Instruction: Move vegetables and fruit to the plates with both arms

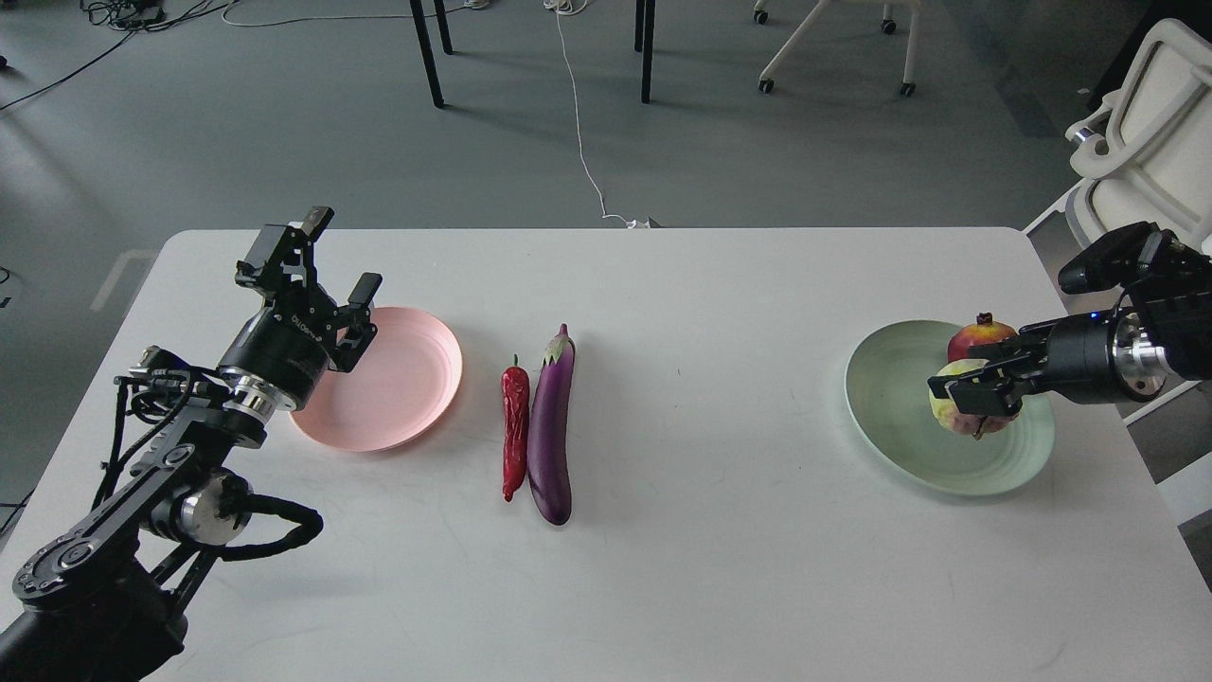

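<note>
The purple eggplant (551,426) and the red chilli pepper (515,430) lie side by side at the table's middle. The pale pink plate (398,379) sits left of them. My left gripper (333,260) is open and empty above that plate's far left rim. My right gripper (961,398) is shut on the yellow-green fruit (954,410) and holds it over the mint green plate (900,417) at the right. The dark-red pomegranate (981,335) rests on that plate's far side, just behind the held fruit.
The white table (710,568) ends just right of the green plate. A white chair (1146,142) stands past the table's right corner. Table legs, another chair's wheels and a white cable (582,142) are on the floor behind.
</note>
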`<act>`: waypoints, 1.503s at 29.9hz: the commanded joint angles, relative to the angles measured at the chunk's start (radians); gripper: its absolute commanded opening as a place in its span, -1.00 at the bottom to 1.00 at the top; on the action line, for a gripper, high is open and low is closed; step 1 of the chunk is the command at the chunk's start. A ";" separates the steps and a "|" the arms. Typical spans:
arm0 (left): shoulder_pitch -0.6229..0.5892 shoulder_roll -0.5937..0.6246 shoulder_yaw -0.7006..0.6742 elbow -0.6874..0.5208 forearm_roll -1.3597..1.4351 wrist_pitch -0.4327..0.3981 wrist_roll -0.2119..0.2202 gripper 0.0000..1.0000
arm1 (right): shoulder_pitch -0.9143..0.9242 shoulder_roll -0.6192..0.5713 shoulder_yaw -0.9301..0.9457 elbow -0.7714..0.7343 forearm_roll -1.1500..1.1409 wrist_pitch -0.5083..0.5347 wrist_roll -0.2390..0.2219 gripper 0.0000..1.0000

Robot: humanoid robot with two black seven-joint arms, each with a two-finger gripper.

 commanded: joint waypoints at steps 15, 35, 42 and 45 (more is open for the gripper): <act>-0.016 0.040 -0.003 -0.026 0.000 0.001 -0.006 0.96 | -0.146 -0.021 0.282 0.058 0.366 -0.020 0.000 0.93; -0.112 0.079 0.270 -0.267 1.138 0.001 0.008 0.96 | -0.630 0.158 0.901 -0.066 1.635 0.262 0.000 0.94; -0.333 0.072 0.378 -0.264 1.436 -0.233 0.195 0.96 | -0.670 0.111 0.935 -0.060 1.638 0.270 0.000 0.94; -0.426 0.065 0.450 -0.248 1.427 -0.299 0.298 0.96 | -0.676 0.108 0.935 -0.058 1.638 0.270 0.000 0.94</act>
